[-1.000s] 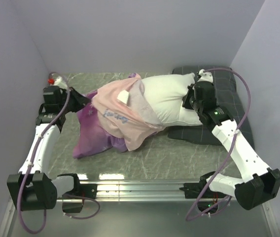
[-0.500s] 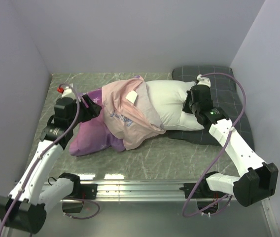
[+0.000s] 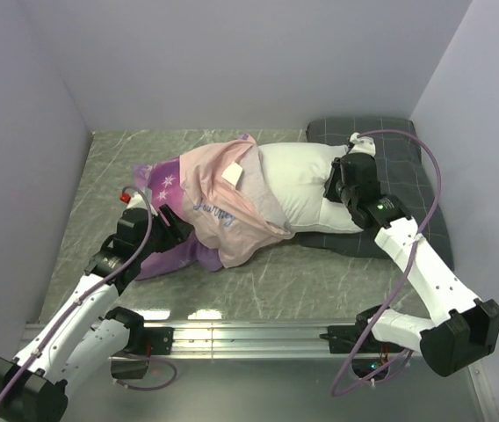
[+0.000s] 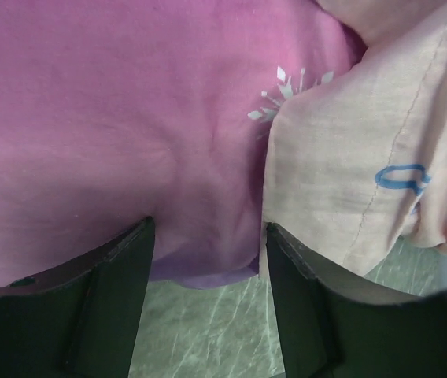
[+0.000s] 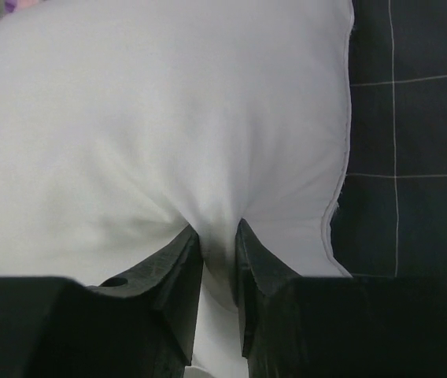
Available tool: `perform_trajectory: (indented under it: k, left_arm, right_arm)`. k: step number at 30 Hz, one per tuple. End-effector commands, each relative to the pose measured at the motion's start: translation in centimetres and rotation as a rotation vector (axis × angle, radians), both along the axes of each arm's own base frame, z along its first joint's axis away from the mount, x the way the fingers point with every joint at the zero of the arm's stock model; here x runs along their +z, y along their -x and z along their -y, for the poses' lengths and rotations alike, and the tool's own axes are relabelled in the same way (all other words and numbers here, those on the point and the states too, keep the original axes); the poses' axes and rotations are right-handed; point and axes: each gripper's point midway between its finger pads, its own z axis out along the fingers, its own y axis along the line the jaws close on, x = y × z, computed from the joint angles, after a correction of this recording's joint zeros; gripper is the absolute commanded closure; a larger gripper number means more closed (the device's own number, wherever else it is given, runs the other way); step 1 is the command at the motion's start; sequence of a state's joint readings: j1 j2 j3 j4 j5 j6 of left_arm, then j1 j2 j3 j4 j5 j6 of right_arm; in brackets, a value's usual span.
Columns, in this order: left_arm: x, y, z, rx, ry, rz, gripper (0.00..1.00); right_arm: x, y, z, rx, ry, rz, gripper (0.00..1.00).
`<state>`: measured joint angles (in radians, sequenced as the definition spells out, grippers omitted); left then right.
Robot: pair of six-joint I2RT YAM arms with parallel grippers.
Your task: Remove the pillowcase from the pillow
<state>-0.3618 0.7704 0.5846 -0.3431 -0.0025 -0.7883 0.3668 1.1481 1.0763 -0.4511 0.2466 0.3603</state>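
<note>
The pillow (image 3: 300, 180) lies across the middle of the green-grey marbled worktop (image 3: 311, 272). Its right end rests on a dark grey checked cushion (image 3: 401, 145) in the far right corner.

The pillowcase (image 3: 223, 200) covers only the pillow's left part. It is bunched and turned partly inside out, so the pale salmon inner face with blue script lies uppermost. The purple printed outer face spreads to the left and along the near side. A small white tag (image 3: 232, 176) shows on the salmon fabric. The pillow's right half is bare.

The left end effector (image 3: 167, 225) sits low at the near-left edge of the pillowcase. In the left wrist view, its 2 fingers (image 4: 117, 287) are spread wide and grip nothing. Purple fabric with a white snowflake, and the salmon fold, lie just beyond their tips.

The right end effector (image 3: 341, 181) is at the pillow's right end. In the right wrist view, its fingers (image 5: 178, 268) are pinched nearly together on a fold of the white pillow fabric, beside the cushion's grid lines.
</note>
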Motion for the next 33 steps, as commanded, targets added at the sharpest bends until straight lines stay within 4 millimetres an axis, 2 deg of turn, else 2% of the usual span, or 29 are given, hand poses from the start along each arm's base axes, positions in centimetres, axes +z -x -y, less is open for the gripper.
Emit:
perform_trajectory:
  k: [1, 3, 7, 11, 14, 20, 22, 28, 29, 31, 33]
  left_arm:
    - [1.1, -1.0, 1.2, 0.001, 0.064, 0.059, 0.35]
    - [0.6, -1.0, 1.6, -0.011, 0.059, 0.047, 0.35]
    - [0.1, -1.0, 2.2, -0.024, 0.063, 0.047, 0.37]
    - [-0.4, -0.6, 2.3, -0.035, 0.044, 0.02, 0.49]
    - [-0.3, -0.1, 2.3, -0.044, 0.029, 0.005, 0.47]
    - [0.0, 1.0, 2.1, -0.061, 0.01, 0.001, 0.34]
    - [-0.2, 1.2, 2.2, -0.073, 0.006, -0.008, 0.33]
    - [-1.5, 1.5, 2.9, -0.103, -0.007, -0.044, 0.3]
    - [-1.9, 1.4, 3.2, -0.112, -0.004, -0.052, 0.3]
    - [-2.2, 1.4, 3.7, -0.124, 0.004, -0.063, 0.31]
    - [-2.6, 1.4, 4.2, -0.13, 0.003, -0.071, 0.33]
  right_arm:
    - [5.5, -0.3, -0.8, 0.011, -0.029, 0.156, 0.68]
    - [5.9, -0.1, -1.1, 0.019, -0.023, 0.166, 0.64]
    - [6.2, 0.0, -1.9, 0.037, 0.002, 0.174, 0.5]
    - [6.7, 0.7, -4.4, 0.115, 0.025, 0.182, 0.41]
    - [6.2, 1.2, -6.2, 0.172, 0.051, 0.153, 0.37]
    - [1.6, 0.6, -7.1, 0.183, 0.108, 0.048, 0.32]
    - [-0.1, 0.6, -7.8, 0.214, 0.114, 0.011, 0.27]
    - [-2.8, 0.3, -9.7, 0.295, 0.098, -0.044, 0.19]
    - [-3.1, 0.2, -9.8, 0.294, 0.103, -0.052, 0.19]
    - [-4.1, -0.1, -10.1, 0.29, 0.112, -0.08, 0.26]
    - [-4.7, -0.3, -10.2, 0.286, 0.112, -0.096, 0.37]
